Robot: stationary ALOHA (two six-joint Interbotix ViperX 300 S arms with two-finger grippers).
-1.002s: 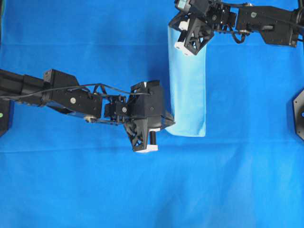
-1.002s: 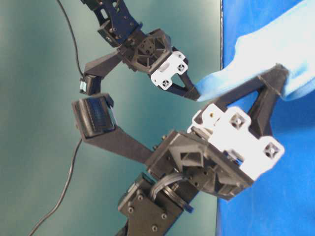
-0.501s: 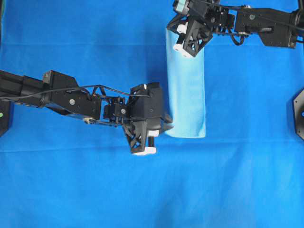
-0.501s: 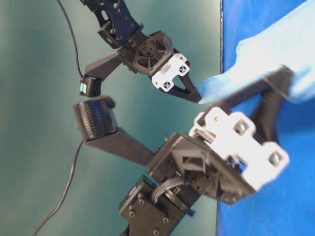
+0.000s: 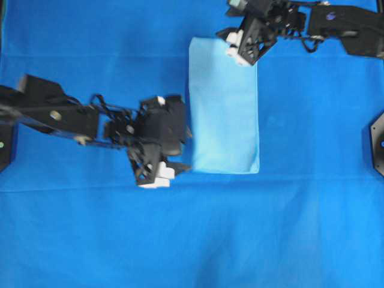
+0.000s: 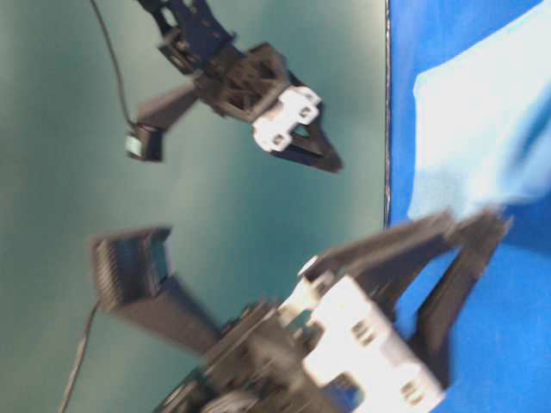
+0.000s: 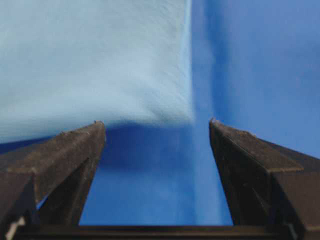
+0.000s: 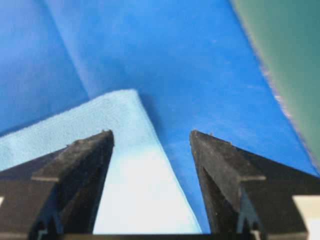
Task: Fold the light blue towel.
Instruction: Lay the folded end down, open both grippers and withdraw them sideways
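Note:
The light blue towel (image 5: 224, 105) lies flat on the deep blue cloth as a folded upright rectangle. It also shows in the table-level view (image 6: 469, 138). My left gripper (image 5: 177, 162) is open and empty just left of the towel's near-left corner, blurred by motion. In the left wrist view, open jaws (image 7: 155, 122) frame bare blue cloth, with the towel edge (image 7: 100, 65) just beyond the tips. My right gripper (image 5: 239, 49) is open above the towel's far-right corner. In the right wrist view (image 8: 150, 132) the far-left corner lies beyond the open jaws.
The deep blue cloth (image 5: 90, 240) covers the whole table. A black arm base (image 5: 378, 144) stands at the right edge. A green surface (image 8: 290, 50) begins beyond the cloth's edge behind the right gripper. A thin cable (image 6: 112, 86) hangs near the right arm.
Both grippers have let go of the towel. Its raised flap has dropped, so it lies wider and flat. The left gripper has drawn back left; the right gripper has shifted slightly away.

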